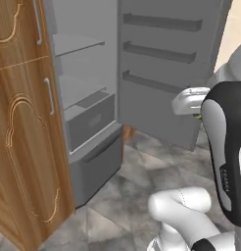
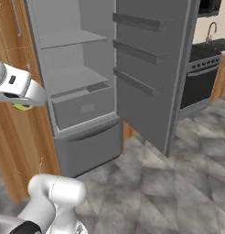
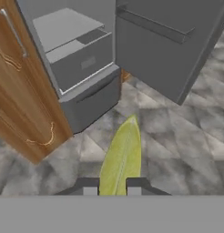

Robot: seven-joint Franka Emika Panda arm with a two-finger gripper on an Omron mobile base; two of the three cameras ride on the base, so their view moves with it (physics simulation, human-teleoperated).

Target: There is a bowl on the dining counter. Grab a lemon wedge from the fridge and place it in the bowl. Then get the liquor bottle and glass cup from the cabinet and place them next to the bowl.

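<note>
A tall grey fridge (image 2: 87, 91) stands with its door (image 2: 151, 68) swung wide, three narrow rails across the door's inner face and two bare shelves above one pull-out grey drawer (image 2: 84, 109) inside. One brown wooden cabinet (image 1: 24, 147) with carved scroll trim and two slim metal handles flanks the fridge on its hinge-free side, its lower corner meeting the grey mottled stone-tile floor (image 2: 178, 183). In the right base view, a single black oven range (image 2: 203, 77) sits beyond the open door's far edge, against the back wall.

The white arm's end effector (image 3: 111, 187) hangs above the floor in front of the fridge, well clear of the drawer's front edge. Its two dark fingertips (image 3: 89, 186) are drawn nearly together, pinching one yellow-green lemon wedge (image 3: 122, 157) between them. In the hand view the wedge rises straight out from between the tips, its long axis running along the line of the fingers and its tapered point aimed away from the hand, toward the bottom corner of the fridge. A pale ridge runs the length of the wedge. In the right base view a small patch of the same yellow-green (image 2: 22, 106) peeks out beneath the white hand, level with the drawer and just off the cabinet's face.
</note>
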